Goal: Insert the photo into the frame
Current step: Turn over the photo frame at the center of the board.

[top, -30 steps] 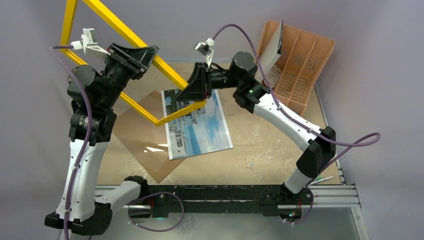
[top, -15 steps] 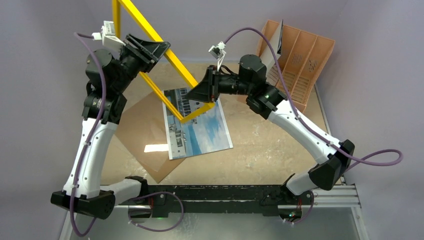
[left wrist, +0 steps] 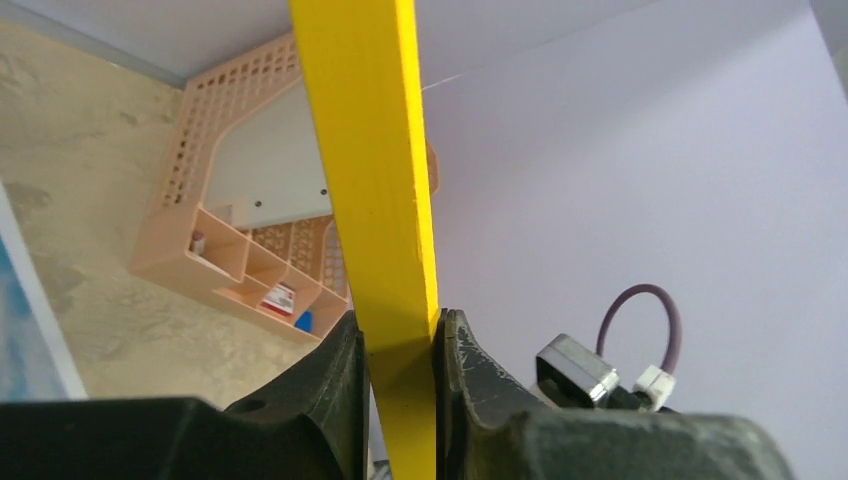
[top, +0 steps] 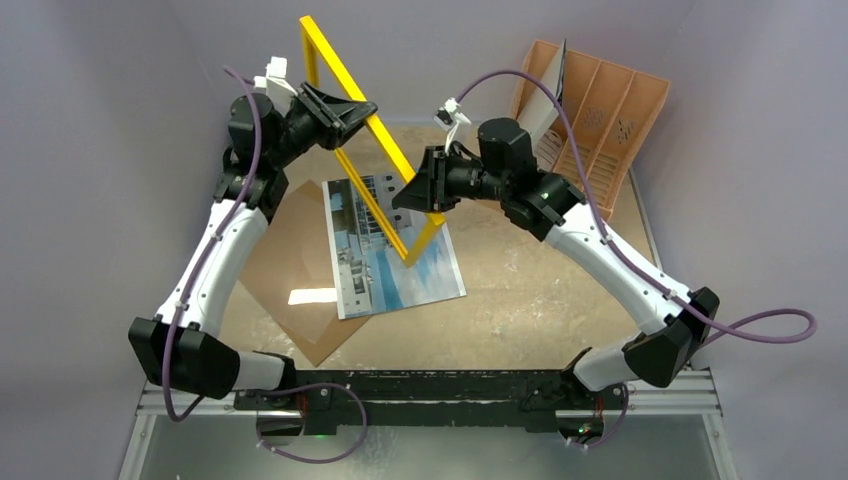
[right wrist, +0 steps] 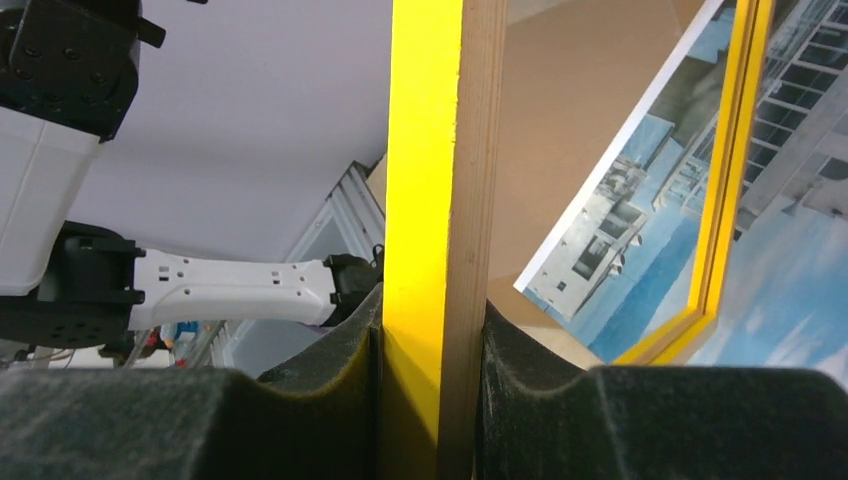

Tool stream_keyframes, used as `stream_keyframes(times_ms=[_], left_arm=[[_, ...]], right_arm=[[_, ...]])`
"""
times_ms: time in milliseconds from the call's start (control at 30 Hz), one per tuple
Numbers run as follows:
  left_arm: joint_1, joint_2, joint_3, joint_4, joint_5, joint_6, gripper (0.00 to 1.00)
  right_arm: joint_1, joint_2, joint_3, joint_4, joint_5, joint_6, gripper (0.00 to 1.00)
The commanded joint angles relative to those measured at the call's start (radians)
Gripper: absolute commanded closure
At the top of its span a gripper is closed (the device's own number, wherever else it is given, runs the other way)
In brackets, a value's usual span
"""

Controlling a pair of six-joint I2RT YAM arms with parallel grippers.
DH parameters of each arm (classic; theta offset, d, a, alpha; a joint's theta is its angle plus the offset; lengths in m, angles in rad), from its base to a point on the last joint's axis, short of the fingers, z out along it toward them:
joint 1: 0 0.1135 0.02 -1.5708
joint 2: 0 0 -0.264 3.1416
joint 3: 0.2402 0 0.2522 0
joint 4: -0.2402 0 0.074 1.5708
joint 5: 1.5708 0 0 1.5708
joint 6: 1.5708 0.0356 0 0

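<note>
Yellow frame [top: 395, 148] — thin, wood-backed | left hand [left wrist: 400, 350]; right hand [right wrist: 432, 320]: clamped

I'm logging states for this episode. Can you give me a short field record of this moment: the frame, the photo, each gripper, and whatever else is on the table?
frame: lifted off the table, tilted on edge above the photo
left gripper: shut on the frame
right gripper: shut on the frame
photo: flat on the table, picture side up, partly overlapping the backing board
rack: far right corner
status: photo not yet in frame
</note>
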Motion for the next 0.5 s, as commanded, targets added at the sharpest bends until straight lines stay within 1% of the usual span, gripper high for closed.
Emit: stream_keyframes(times_ms=[0,33,67,100,167,200,300,400,467], left_arm=[[0.006,0.04,-0.021,0.17,0.092,-0.029,0.97],[0.005,0.05,-0.022,0.182,0.105,-0.037,1.0],[0.005,0.056,-0.023,0.199,0.116,-0.046,1.0],[0.004,0.062,-0.027,0.214,0.129,-0.058,1.0],[0.004,0.065,-0.037,0.254,0.148,-0.086,1.0],[0.003,0.066,-0.039,0.264,0.158,-0.101,1.0],[0.003,0.068,-0.038,0.277,0.189,-0.12,1.0],[0.004,0.067,-0.042,0.306,0.229,-0.151,1.0],[0.004,0.061,-0.045,0.32,0.242,-0.165,1.0]], right_arm=[[-0.004,-0.06,0.015,0.129,-0.077,-0.019,0.9],[-0.007,-0.062,0.008,0.143,-0.085,-0.008,0.84],[-0.01,-0.069,-0.004,0.165,-0.092,0.004,0.79],[-0.014,-0.076,-0.02,0.19,-0.1,0.018,0.68],[-0.032,-0.088,-0.046,0.238,-0.118,0.048,0.49],[-0.045,-0.093,-0.056,0.268,-0.13,0.071,0.42],[-0.087,-0.112,-0.103,0.396,-0.174,0.149,0.33],[-0.136,-0.108,-0.141,0.513,-0.235,0.237,0.3],[-0.145,-0.086,-0.137,0.528,-0.245,0.258,0.29]])
